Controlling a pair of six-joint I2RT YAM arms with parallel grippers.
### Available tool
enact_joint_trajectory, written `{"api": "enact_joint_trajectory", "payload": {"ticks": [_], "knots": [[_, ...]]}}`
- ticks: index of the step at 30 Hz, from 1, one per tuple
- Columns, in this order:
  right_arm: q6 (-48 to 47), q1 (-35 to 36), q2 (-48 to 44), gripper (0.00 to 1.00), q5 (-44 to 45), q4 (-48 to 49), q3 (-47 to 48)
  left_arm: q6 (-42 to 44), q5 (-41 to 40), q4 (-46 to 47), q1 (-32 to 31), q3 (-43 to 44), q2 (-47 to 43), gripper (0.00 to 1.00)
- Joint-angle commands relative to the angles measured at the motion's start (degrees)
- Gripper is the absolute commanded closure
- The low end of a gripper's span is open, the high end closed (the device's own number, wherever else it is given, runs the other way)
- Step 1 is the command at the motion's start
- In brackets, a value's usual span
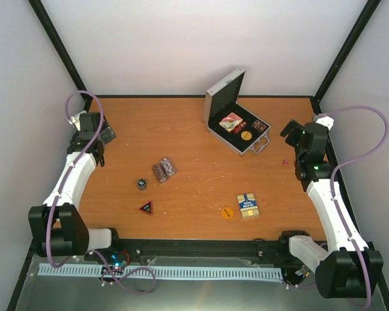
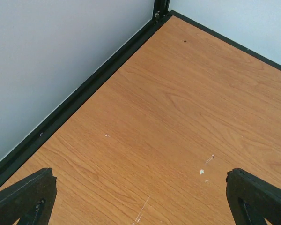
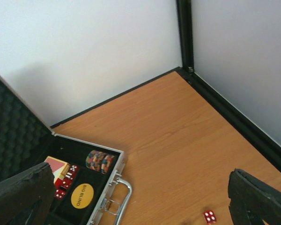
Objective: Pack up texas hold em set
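**Silver case open, half the poker set loose on the tabletop**

So the case (image 1: 238, 127) sits far right on the tabletop (image 1: 181, 129), turned diagonal. Its lid stands up on the far-left side and the handle (image 1: 260, 144) points near-right, toward the right arm.

Inside the black lining:
- one pink-red card pack (image 1: 230, 122)
- one orange "BIG BLIND" disc (image 1: 246, 135)
- two chip stacks (image 3: 99, 161)
- a short row of red dice (image 3: 65, 180), too small to count

Loose out front:
- two striped chip stacks (image 1: 163, 170) on their sides, touching
- one small dark stack (image 1: 142, 184)
- one triangle (image 1: 146, 208)
- one orange disc (image 1: 227, 212)
- one blue-yellow deck (image 1: 248, 205), long axis running near-to-far
- one tiny die (image 3: 209, 216) near the handle

Left fingers (image 2: 23, 199) and right fingers (image 3: 257, 197) are both spread wide, holding nothing.
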Motion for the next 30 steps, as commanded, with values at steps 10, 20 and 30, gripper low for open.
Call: {"api": "enact_joint_trajectory", "payload": {"ticks": [10,20,30], "knots": [[4.8,-2.7,3.0,0.00,7.2,-15.2,5.2,2.0,4.2,-0.5,0.2,4.9,-1.4,0.00],[-1.7,-2.8,10.9,0.00,-1.0,-20.9,7.3,-1.9,26.7,14.4,-0.3,6.6,-0.1,0.00],[-3.9,1.6,26.7,0.05,-22.1,-36.2,12.9,1.2,32.3,8.6,-4.9,6.4,2.5,0.00]]}}
